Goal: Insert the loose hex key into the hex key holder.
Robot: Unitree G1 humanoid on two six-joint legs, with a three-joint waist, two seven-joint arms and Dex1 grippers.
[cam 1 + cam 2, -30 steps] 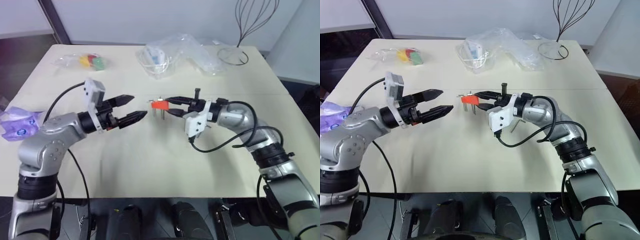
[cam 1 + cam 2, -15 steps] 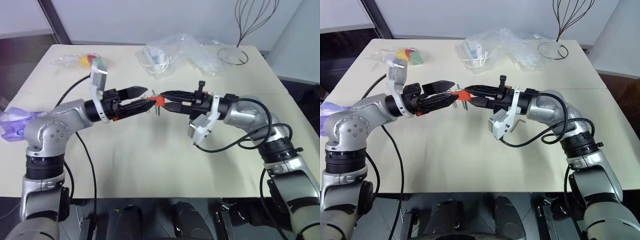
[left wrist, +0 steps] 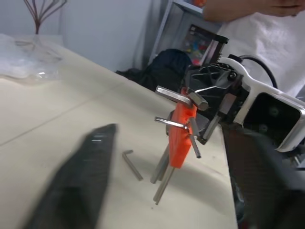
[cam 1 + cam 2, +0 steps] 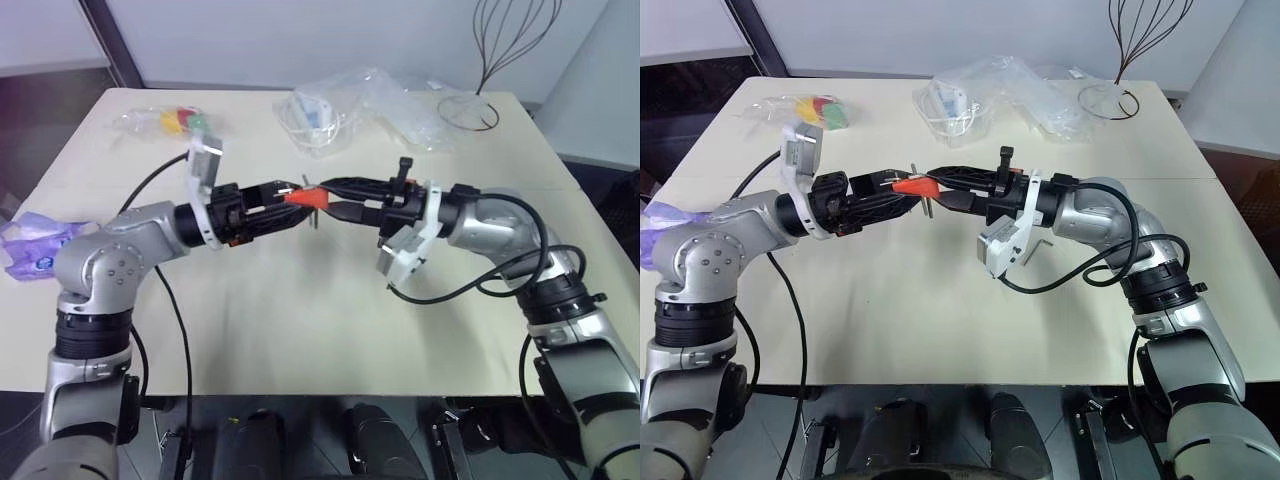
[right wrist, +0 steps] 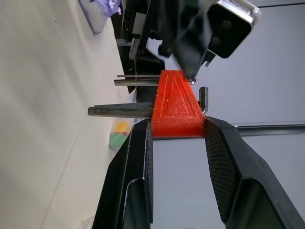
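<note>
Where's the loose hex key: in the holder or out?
Out. The loose hex key lies flat on the table, apart from the hex key holder clamped in the right gripper.

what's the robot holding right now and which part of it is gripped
The right gripper holds the orange hex key holder, its fingers clamped on the block's wide end. The left gripper is closing around the other end; its hold cannot be told.
</note>
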